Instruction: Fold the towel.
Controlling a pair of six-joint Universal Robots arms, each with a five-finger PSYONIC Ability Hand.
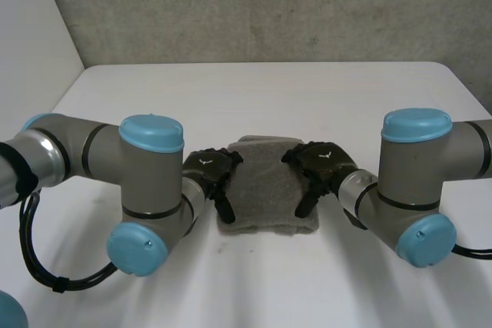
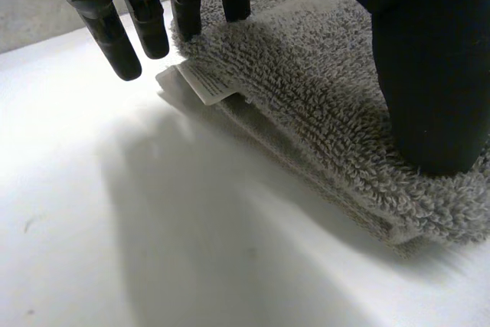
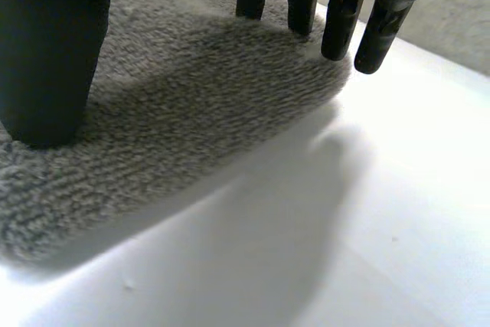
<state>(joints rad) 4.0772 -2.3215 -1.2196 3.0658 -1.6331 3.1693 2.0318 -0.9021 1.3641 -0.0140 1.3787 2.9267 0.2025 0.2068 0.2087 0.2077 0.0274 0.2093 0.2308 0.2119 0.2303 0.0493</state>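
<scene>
Grey towel sits folded into a compact stack at lower centre of head view, on the white table, between the two arms. L hand is on the towel's left edge and R hand on its right edge, both palm-down, roughly mirrored. L wrist cam: fingers straight, not curled; a couple of tips rest on the pile, the others hang past the edge over bare table, and the thumb presses flat on top of the terry. No pinch, nothing gripped. R wrist cam shows the same: fingers straight, inner ones touching the towel top, outer ones just off the rounded edge, thumb planted on top, nothing grasped. A white care label sticks out from between the layers at the L-hand side, just beside the fingertips. Print on it is too small to read and no brand is legible. Stacked layer edges are visible under the L thumb.
</scene>
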